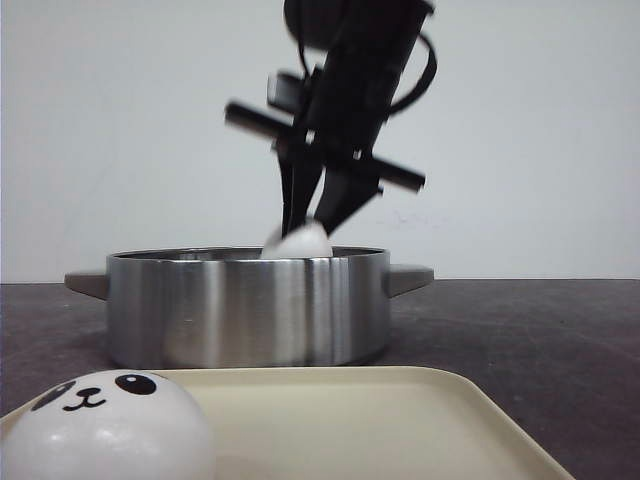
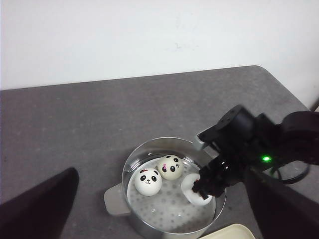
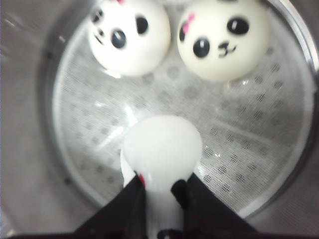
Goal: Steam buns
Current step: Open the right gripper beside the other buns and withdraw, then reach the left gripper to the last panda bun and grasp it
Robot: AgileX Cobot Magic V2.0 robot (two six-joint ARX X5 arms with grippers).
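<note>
A steel pot point(image 1: 250, 310) with a perforated steamer plate point(image 3: 249, 124) holds two panda-faced buns point(image 3: 128, 35) point(image 3: 224, 37), side by side on the plate. My right gripper point(image 3: 162, 186) is shut on a third bun point(image 3: 162, 149), squeezed between its fingers just above the plate; in the front view this bun point(image 1: 298, 242) shows at the pot's rim. A fourth bun point(image 1: 100, 430) sits on the cream tray point(image 1: 380, 420) in front of the pot. My left gripper point(image 2: 159, 204) hangs high above the table, open and empty, its fingers point(image 2: 50, 204) dark at the frame's edge.
The pot has two side handles point(image 1: 85, 283) point(image 1: 410, 277) and stands on a dark grey table point(image 2: 75, 129) in front of a white wall. The tray's corner point(image 2: 229, 233) lies close to the pot. The right arm point(image 2: 259, 144) reaches over the pot's rim.
</note>
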